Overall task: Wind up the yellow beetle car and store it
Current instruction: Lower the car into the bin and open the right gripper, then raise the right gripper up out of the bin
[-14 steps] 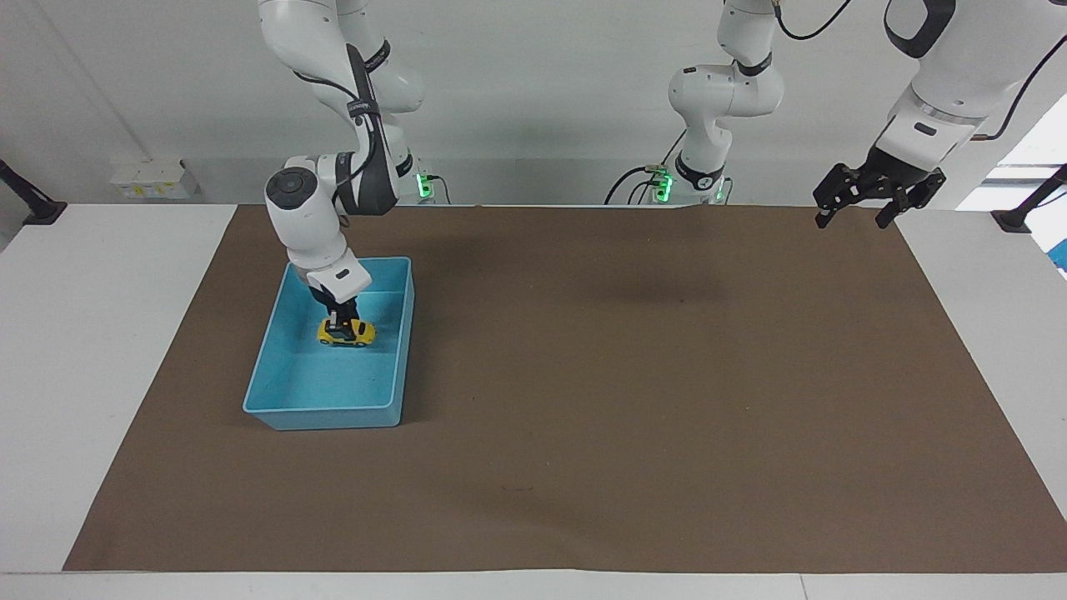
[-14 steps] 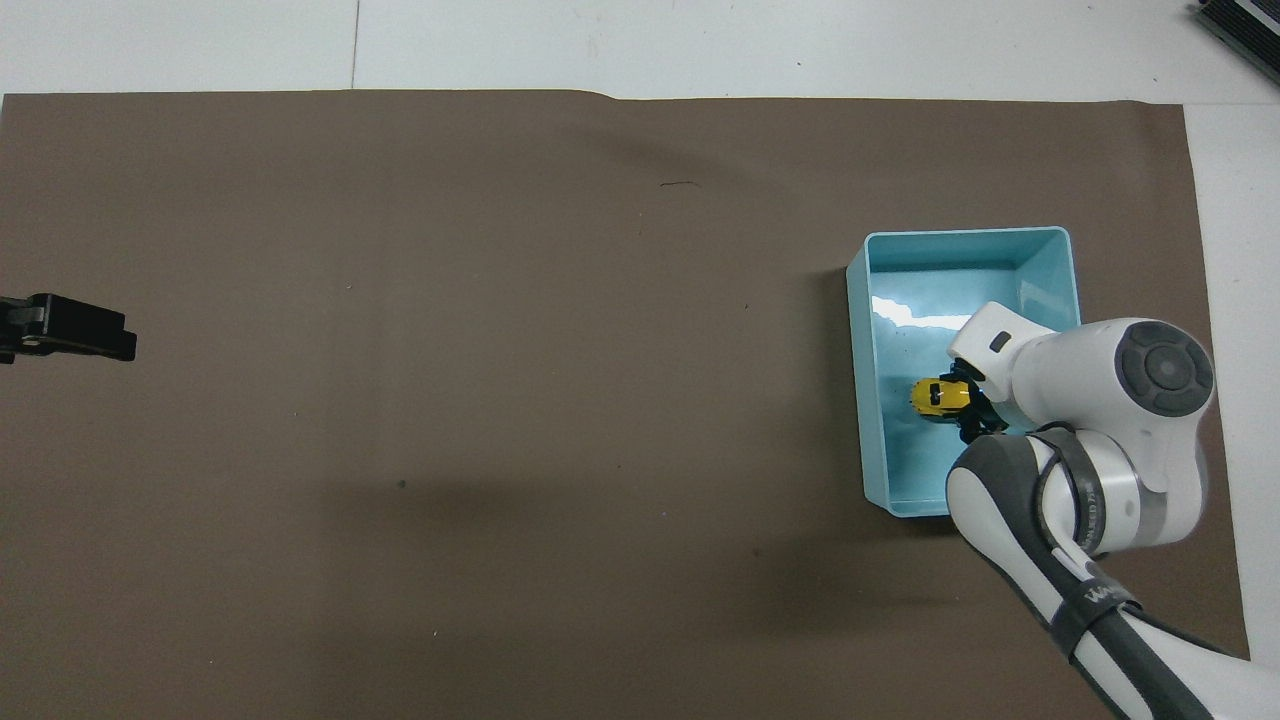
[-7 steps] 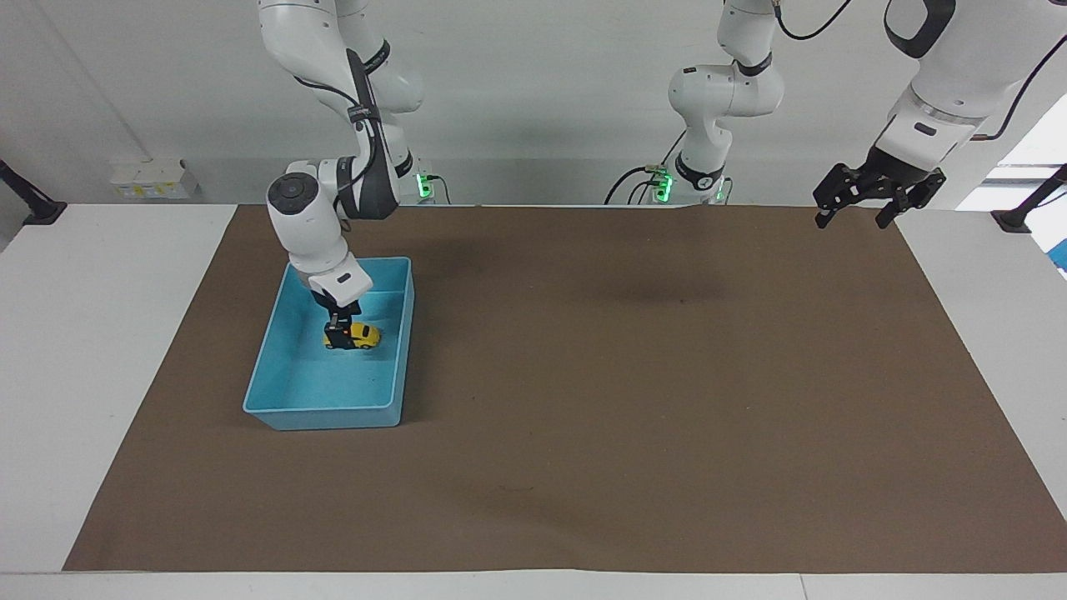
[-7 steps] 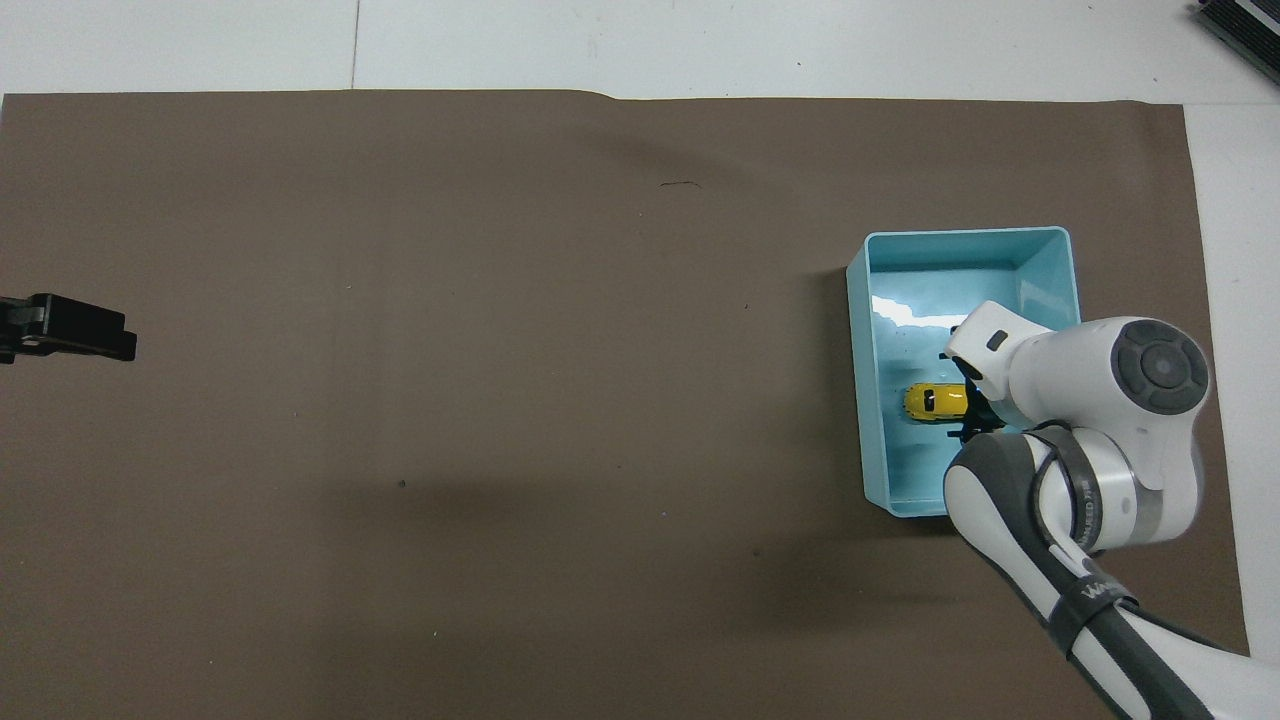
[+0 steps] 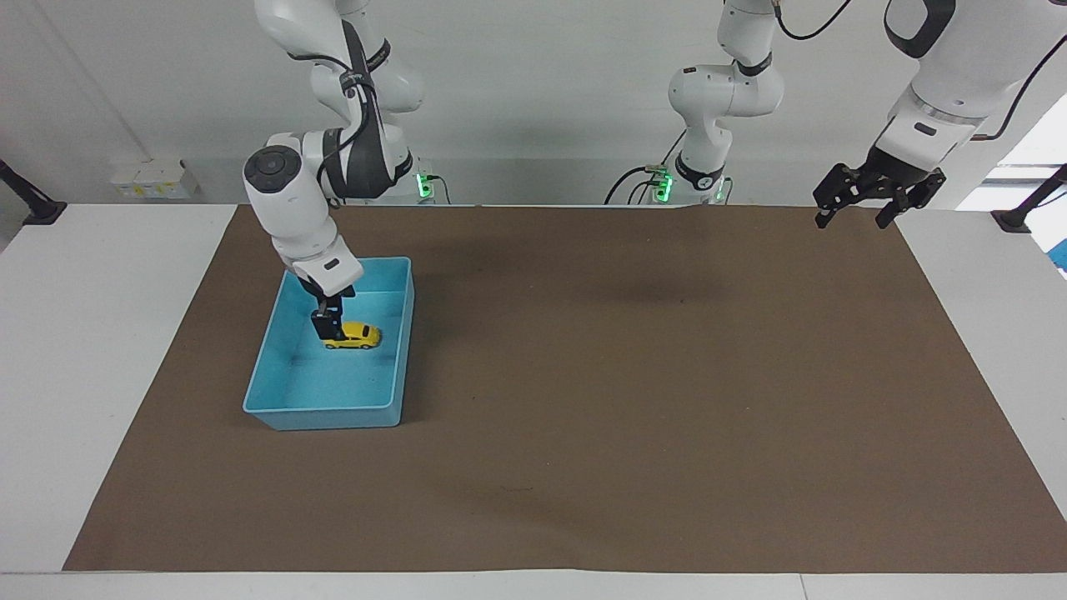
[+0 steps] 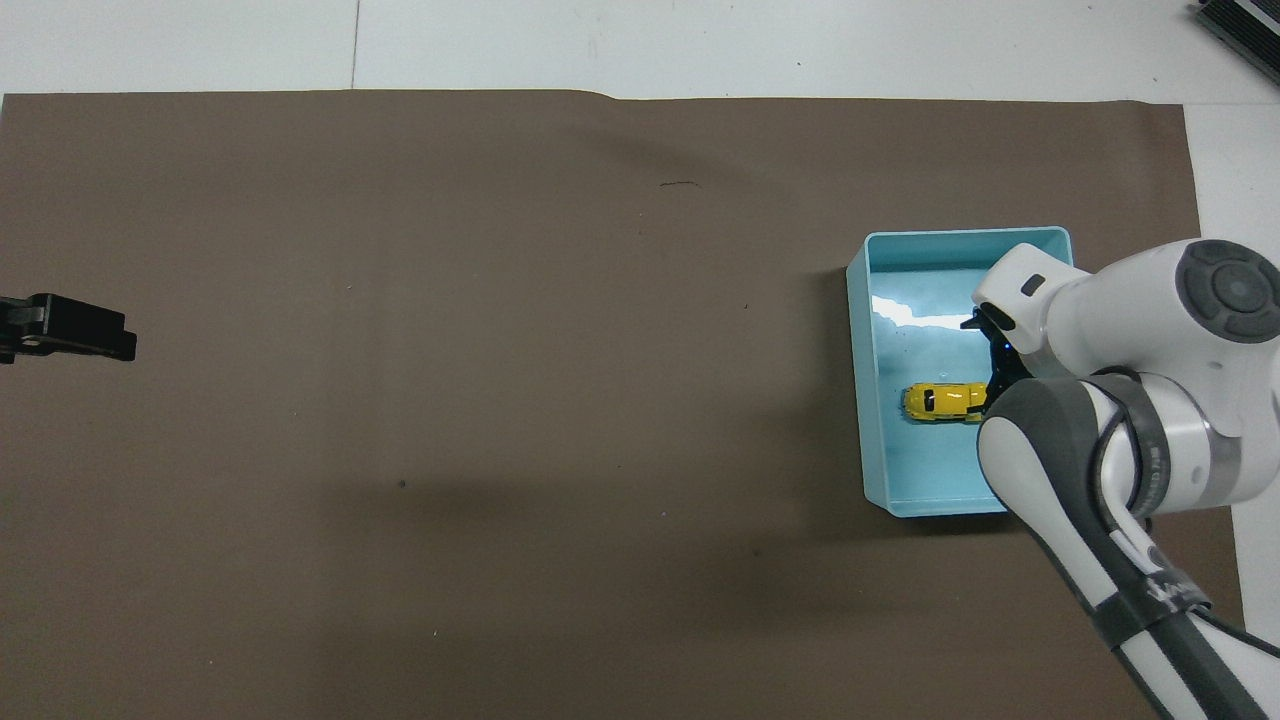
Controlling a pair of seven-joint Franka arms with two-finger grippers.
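Released car (image 5: 353, 336) into bin (image 5: 283, 410); right tool (image 5: 327, 318) lifted, empty, spread; left tool (image 5: 859, 206) idle, spread. Light, hard, slippery; pinch flanks.

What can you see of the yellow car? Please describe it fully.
The car is a tiny, glossy, rounded yellow toy with dark windows and small dark wheels. It stands upright on the floor of the blue bin, crosswise to the bin's length. The open right gripper is just above its end; contact is unclear.
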